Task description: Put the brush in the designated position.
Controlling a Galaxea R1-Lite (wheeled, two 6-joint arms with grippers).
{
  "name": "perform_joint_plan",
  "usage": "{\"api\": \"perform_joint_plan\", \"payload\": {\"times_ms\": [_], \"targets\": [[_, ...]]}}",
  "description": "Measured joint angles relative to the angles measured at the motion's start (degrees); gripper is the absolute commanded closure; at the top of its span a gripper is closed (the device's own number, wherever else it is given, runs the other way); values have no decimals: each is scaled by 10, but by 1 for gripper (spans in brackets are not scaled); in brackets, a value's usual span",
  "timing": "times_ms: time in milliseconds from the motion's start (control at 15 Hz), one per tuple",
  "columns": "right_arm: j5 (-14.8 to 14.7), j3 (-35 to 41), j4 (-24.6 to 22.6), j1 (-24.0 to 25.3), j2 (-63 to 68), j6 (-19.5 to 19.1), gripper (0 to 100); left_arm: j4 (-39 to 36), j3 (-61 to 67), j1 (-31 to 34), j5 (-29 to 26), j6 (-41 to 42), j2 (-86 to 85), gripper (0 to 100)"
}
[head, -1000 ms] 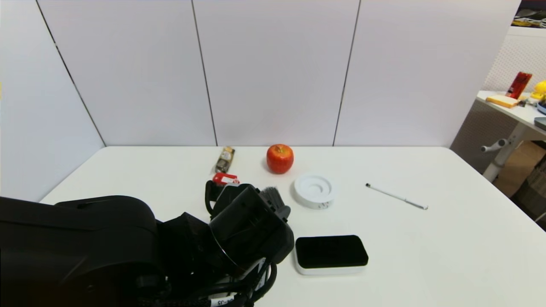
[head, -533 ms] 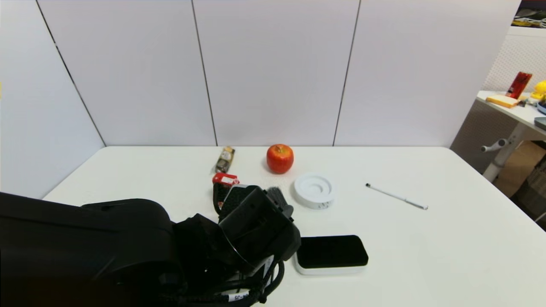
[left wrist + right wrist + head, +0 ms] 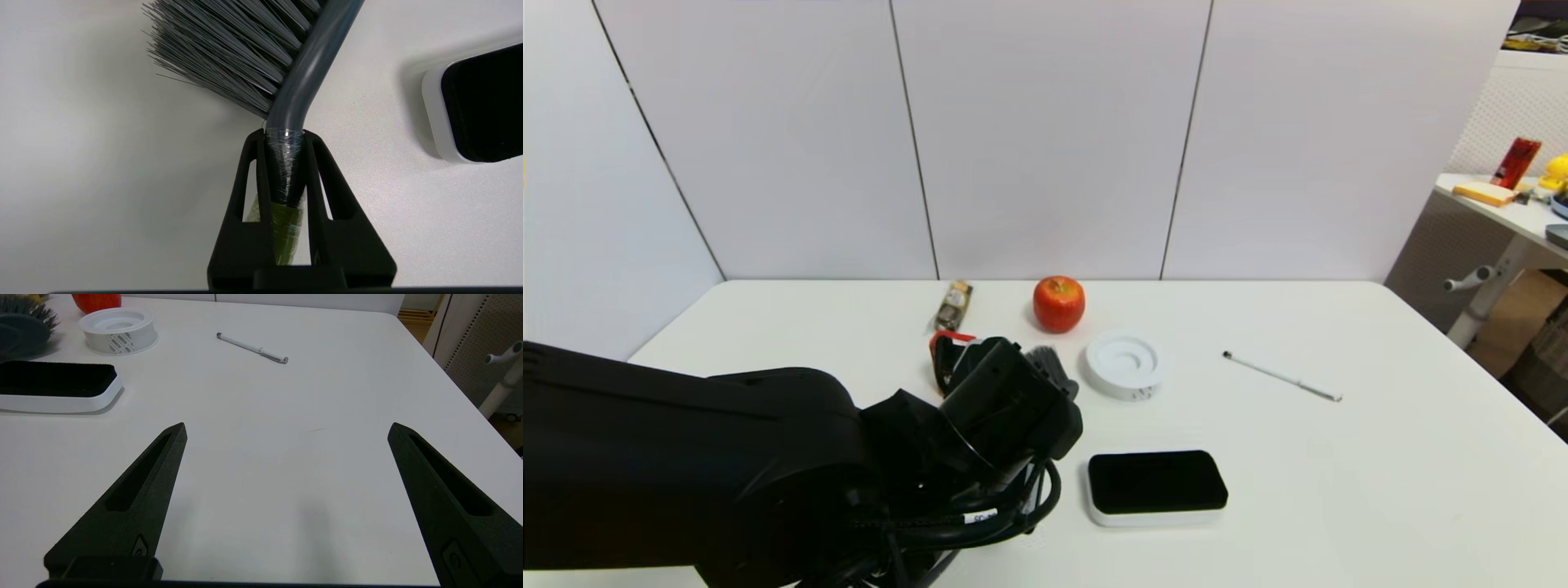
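Observation:
My left gripper [image 3: 284,136] is shut on the brush [image 3: 286,73], its black fingers clamped on the taped neck where the grey stem meets the lime-green handle. The grey bristles fan out over the white tabletop beyond the fingertips. In the head view only the bristle tip of the brush [image 3: 1045,363] shows past my left arm, which covers the gripper itself, just left of the white ring dish. My right gripper [image 3: 286,430] is open and holds nothing, low over bare table at the near right and out of the head view.
A black-topped white eraser [image 3: 1156,487] lies just right of the left arm. The white ring dish [image 3: 1125,364], a red apple [image 3: 1058,303], a wrapped snack [image 3: 953,305], a red-labelled item [image 3: 949,340] and a white pen [image 3: 1282,376] lie farther back.
My left arm has shifted slightly over the table, carrying the brush. The other objects have not moved.

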Motion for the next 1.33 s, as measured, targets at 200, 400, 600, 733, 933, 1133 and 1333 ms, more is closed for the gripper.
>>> {"api": "perform_joint_plan", "payload": {"times_ms": [200, 400, 600, 733, 933, 1133, 1333], "targets": [[0, 0, 0, 0, 0, 0, 0, -2, 0, 3, -2, -1, 5, 0], [0, 0, 0, 0, 0, 0, 0, -1, 0, 2, -2, 5, 6, 0], [0, 0, 0, 0, 0, 0, 0, 0, -25, 3, 3, 25, -1, 0], [0, 0, 0, 0, 0, 0, 0, 6, -78, 8, 10, 71, -21, 0], [0, 0, 0, 0, 0, 0, 0, 57, -208, 50, 12, 196, -60, 0], [0, 0, 0, 0, 0, 0, 0, 151, -365, 147, 0, 325, -93, 0], [0, 0, 0, 0, 0, 0, 0, 210, -408, 288, -68, 419, -143, 0]]}}
